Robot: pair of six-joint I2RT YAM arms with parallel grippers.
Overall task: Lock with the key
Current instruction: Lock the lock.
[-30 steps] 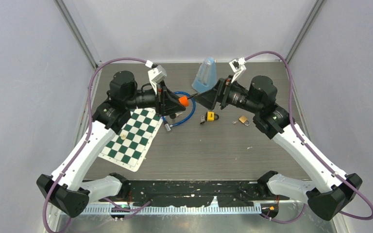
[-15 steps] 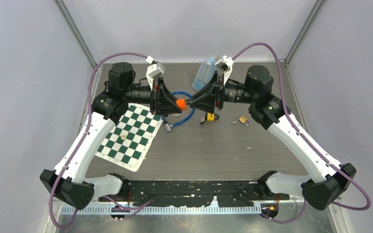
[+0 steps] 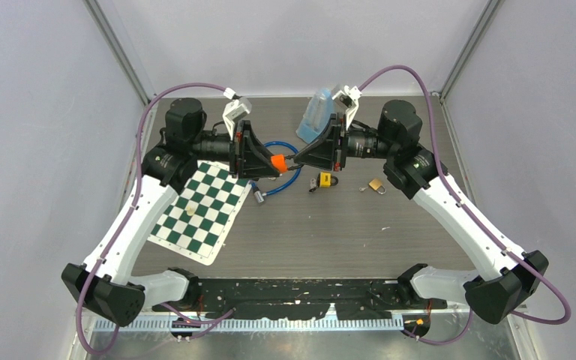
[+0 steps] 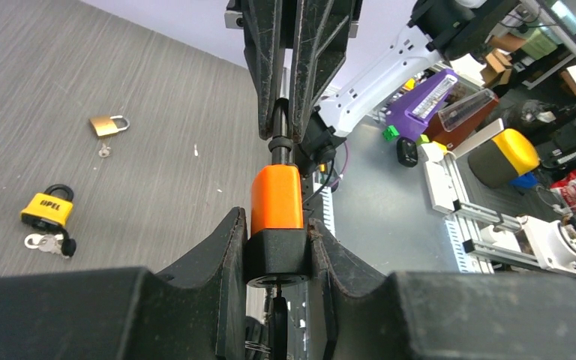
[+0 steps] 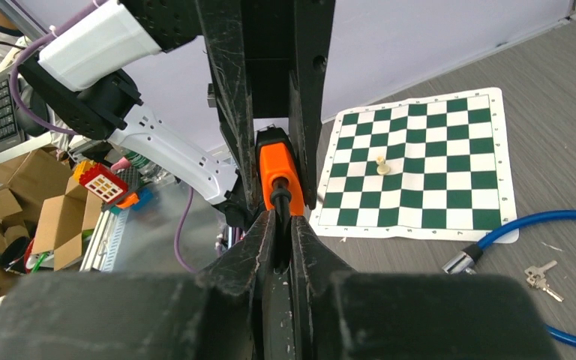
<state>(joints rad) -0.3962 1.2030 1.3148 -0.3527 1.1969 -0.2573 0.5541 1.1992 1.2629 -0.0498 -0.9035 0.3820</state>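
Observation:
An orange padlock (image 3: 278,162) with a black base hangs above the table between the two arms. My left gripper (image 3: 268,163) is shut on its black base (image 4: 276,251), and the orange body (image 4: 276,196) sticks out past the fingertips. A dark key (image 4: 277,319) hangs from the keyhole in the base, close to the left wrist camera. My right gripper (image 3: 294,159) faces the left one. Its fingers (image 5: 266,232) are shut on the black shackle (image 5: 283,196) at the padlock's (image 5: 276,166) other end.
On the table lie a yellow padlock (image 3: 324,180) with keys, a small brass padlock (image 3: 376,185), a blue cable lock (image 3: 291,174) and loose keys (image 5: 541,274). A chessboard mat (image 3: 206,214) with one pale pawn (image 3: 190,209) lies on the left. A blue container (image 3: 316,116) stands behind.
The right gripper has closed from open onto the padlock's shackle. Both arms rose and drew level, end to end. The left grip on the padlock is unchanged.

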